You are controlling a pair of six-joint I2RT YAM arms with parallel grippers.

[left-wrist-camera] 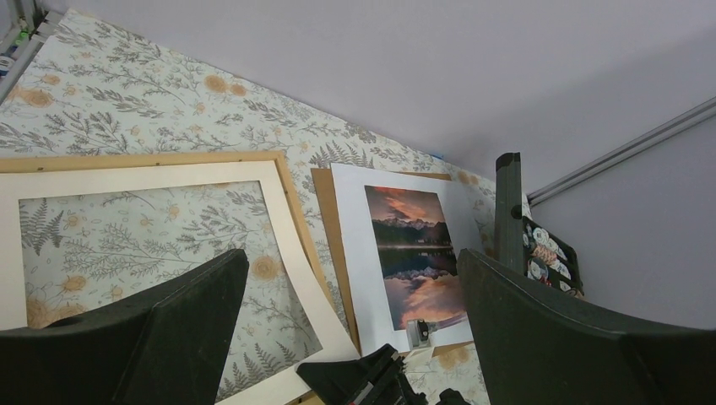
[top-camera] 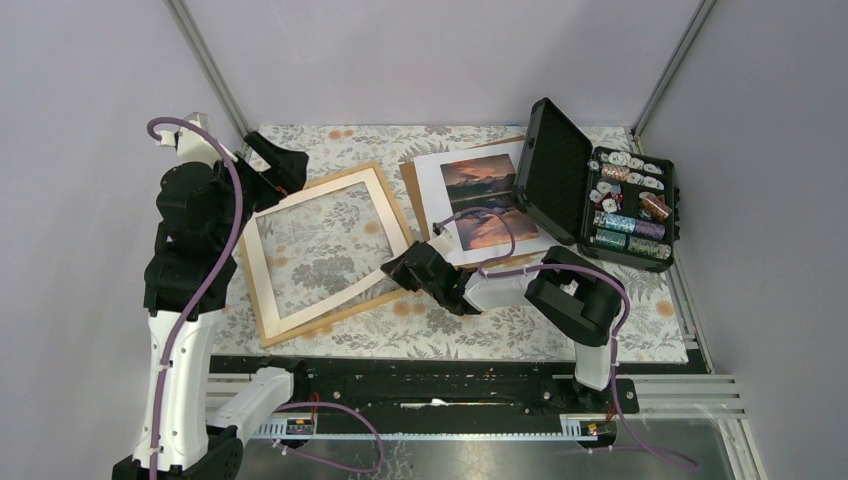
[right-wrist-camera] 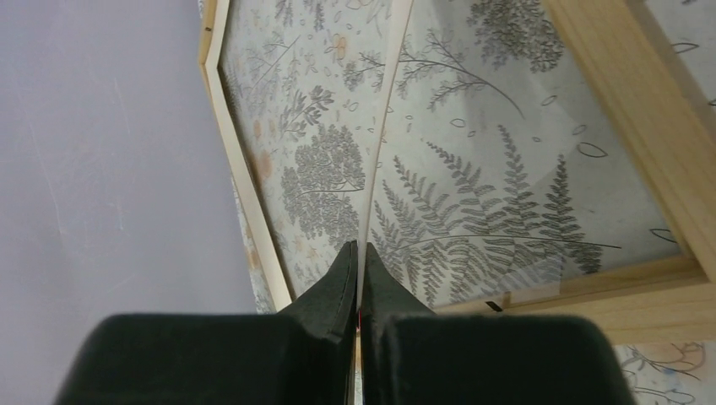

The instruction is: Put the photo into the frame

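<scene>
The photo point(top-camera: 483, 200), an orange sunset over dark mountains on a white sheet, lies flat right of the frame point(top-camera: 335, 180); in the left wrist view the photo point(left-wrist-camera: 414, 253) is ahead, between the fingers. The light-wood frame lies on the patterned cloth, with a cream window mat point(top-camera: 262, 290) over it, slightly askew. My right gripper point(top-camera: 397, 268) is shut on the mat's right corner; the right wrist view shows the gripper point(right-wrist-camera: 360, 249) pinching the thin mat edge point(right-wrist-camera: 384, 126) above the frame point(right-wrist-camera: 642, 110). My left gripper point(top-camera: 285, 165) hangs open and empty at the frame's far left corner.
A brown backing board point(top-camera: 412, 190) lies under the photo's sheet. An open black hard case point(top-camera: 600, 190) holding several small spools stands at the back right, its lid upright next to the photo. Grey walls close in the table on three sides.
</scene>
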